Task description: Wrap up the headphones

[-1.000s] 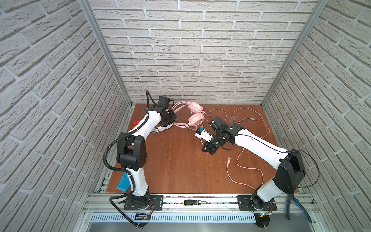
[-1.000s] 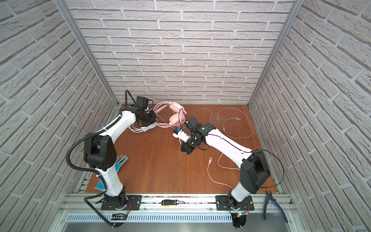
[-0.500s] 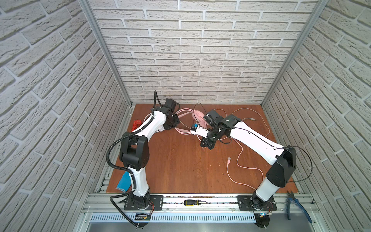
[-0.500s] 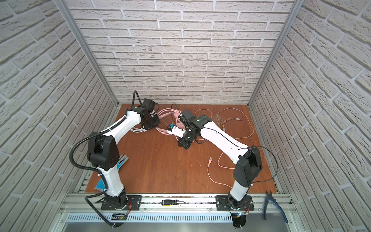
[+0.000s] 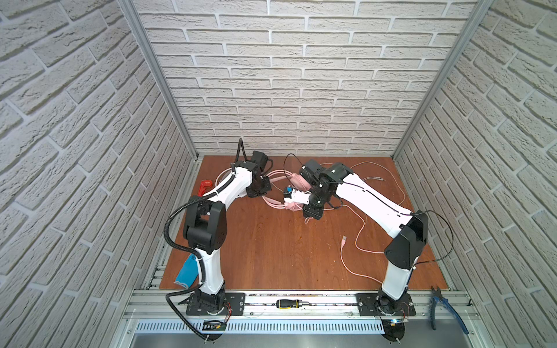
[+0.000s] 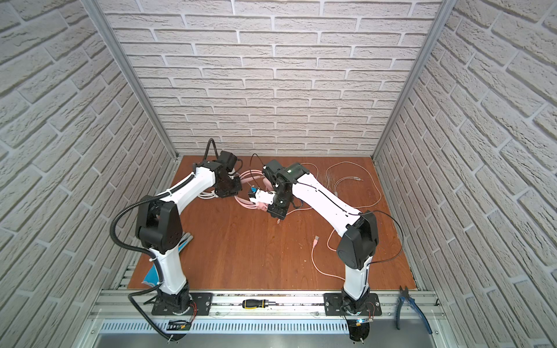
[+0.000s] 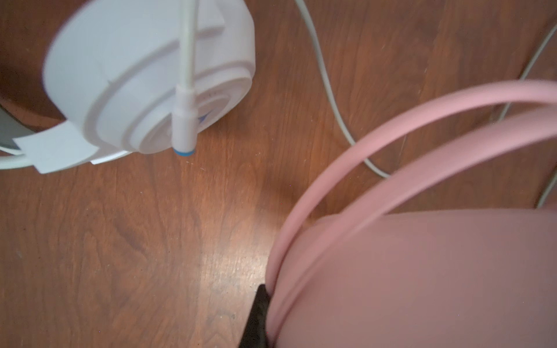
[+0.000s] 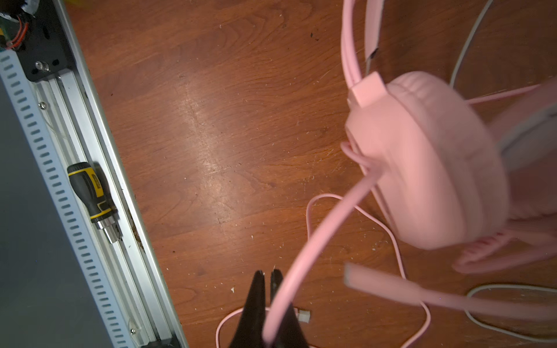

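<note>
as both arms meet over the upper middle of the wooden table [image 5: 271,259], the left gripper [image 5: 263,188] looks clamped on the pink headset [image 5: 295,181] at the crown of the double headband [image 7: 391,120], away from the earcups. only one black finger [image 7: 259,304] shows in the left wrist view, pressed to the headband's edge, and its partner is hidden behind the headband's wide pad. the right gripper [image 8: 266,275] has its jaws pinched together on the pink cable [image 8: 318,238], which runs taut from the cable-side earcup [image 8: 428,156] straight to the claw. in both top views the headset sits between the two claws, stretched roughly left to right. whether it is clear of the wood is hard to tell. from the right claw the slack cable [image 5: 358,241] trails toward the lower right of a top view and ends in a plug [image 5: 344,239] well apart from the headset. the right arm is therefore the nearer to the loose run, and any winding likely turns on carrying that run back toward the cups. the white headset [image 7: 144,78] lies on the wood just beside the left claw, with a white cable [image 7: 328,90] loose next to it. no box, tray or bin shows. a screwdriver [image 5: 291,303] lies on the front rail.
</note>
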Robot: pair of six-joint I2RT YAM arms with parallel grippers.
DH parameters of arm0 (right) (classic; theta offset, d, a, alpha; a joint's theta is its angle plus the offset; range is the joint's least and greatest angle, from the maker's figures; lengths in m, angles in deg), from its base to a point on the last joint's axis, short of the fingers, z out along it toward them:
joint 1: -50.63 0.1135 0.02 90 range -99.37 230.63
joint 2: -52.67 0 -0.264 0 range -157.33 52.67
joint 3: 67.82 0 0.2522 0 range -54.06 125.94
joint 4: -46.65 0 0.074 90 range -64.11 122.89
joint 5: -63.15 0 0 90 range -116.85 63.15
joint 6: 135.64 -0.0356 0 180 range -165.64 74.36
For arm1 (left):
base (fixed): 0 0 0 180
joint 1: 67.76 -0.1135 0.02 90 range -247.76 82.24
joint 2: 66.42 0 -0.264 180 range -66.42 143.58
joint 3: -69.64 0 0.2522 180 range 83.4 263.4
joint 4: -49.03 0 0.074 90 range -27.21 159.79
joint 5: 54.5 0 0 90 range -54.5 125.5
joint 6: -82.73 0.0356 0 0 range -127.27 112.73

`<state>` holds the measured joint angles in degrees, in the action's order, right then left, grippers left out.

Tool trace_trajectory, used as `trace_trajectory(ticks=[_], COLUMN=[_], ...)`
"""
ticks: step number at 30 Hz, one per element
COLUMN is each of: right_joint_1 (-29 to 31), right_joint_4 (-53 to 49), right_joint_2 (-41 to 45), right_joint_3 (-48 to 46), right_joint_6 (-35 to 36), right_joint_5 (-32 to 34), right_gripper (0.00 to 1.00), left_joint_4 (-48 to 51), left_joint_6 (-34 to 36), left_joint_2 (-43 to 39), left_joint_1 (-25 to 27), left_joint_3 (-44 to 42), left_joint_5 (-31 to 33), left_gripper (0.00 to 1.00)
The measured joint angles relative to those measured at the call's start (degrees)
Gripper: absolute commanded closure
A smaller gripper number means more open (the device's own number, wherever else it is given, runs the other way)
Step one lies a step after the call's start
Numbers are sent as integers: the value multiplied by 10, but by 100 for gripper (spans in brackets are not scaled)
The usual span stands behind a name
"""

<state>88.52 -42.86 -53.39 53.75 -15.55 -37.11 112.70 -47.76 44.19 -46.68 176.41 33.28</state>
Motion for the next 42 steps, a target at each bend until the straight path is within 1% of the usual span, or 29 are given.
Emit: trace_trajectory(ticks=[5, 16, 22, 27, 33, 42], right_joint_1=[6, 7, 7, -3, -38, -77], right_joint_4=[-13, -23, -2, 18, 34, 52], right_joint_2=[0, -15, -15, -16, -31, -67], right_joint_3=[26, 37, 37, 37, 48, 60], right_joint_6=[21, 50, 64, 73, 63, 16], right_joint_5=[45, 157, 191, 186, 141, 82], right_gripper=[95, 94, 94, 94, 94, 93], left_joint_4=[22, 39, 41, 41, 42, 41], left_joint_6=[18, 55, 88, 110, 138, 170], left_joint_2=[13, 15, 15, 15, 15, 15], left_joint_1=[9, 23, 31, 35, 42, 50], left_joint_3=[0, 4, 5, 5, 4, 4], left_joint_5=[8, 21, 16, 3, -10, -37], left_gripper=[100, 100, 100, 100, 100, 100])
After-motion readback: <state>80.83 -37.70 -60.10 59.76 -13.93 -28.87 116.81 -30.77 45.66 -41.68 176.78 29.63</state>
